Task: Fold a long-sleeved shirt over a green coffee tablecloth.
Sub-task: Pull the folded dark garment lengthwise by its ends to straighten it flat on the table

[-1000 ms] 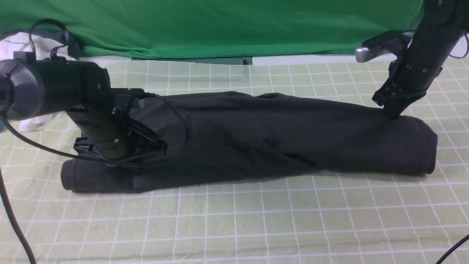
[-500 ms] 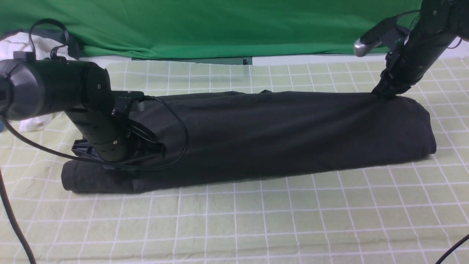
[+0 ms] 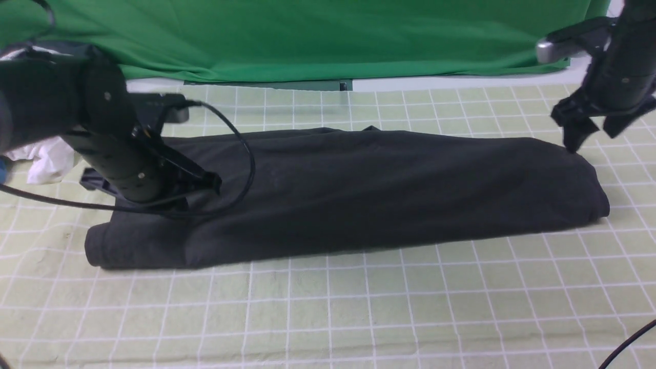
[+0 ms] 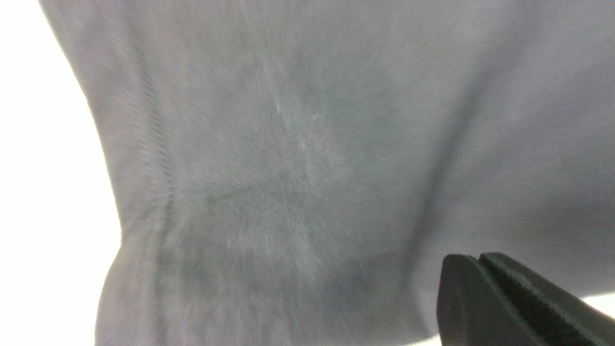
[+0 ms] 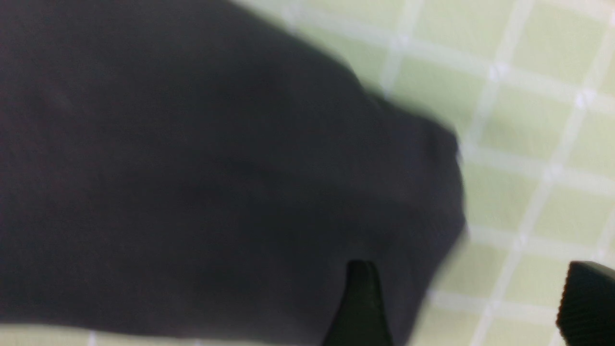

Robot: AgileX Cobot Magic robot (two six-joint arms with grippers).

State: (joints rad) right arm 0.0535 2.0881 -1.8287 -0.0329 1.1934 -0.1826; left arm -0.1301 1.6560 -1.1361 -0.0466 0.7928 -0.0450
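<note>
Over the checked tablecloth (image 3: 328,307) the shirt (image 3: 384,189) has settled flat, this fold seemingly done, as the right hand (image 3: 590,141) lifts off wide and empty (left hand (image 4: 480,262) pinched shut).

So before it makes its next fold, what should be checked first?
1. Right gripper open, holding nothing: ok.
2. Left gripper open: not ok, it looks shut.
3. Fabric pinched in the left gripper: not ok, it holds none.
4. Long-sleeved shirt lying as one long flat band: ok.
5. Shirt wholly on the green coffee tablecloth: ok.
</note>
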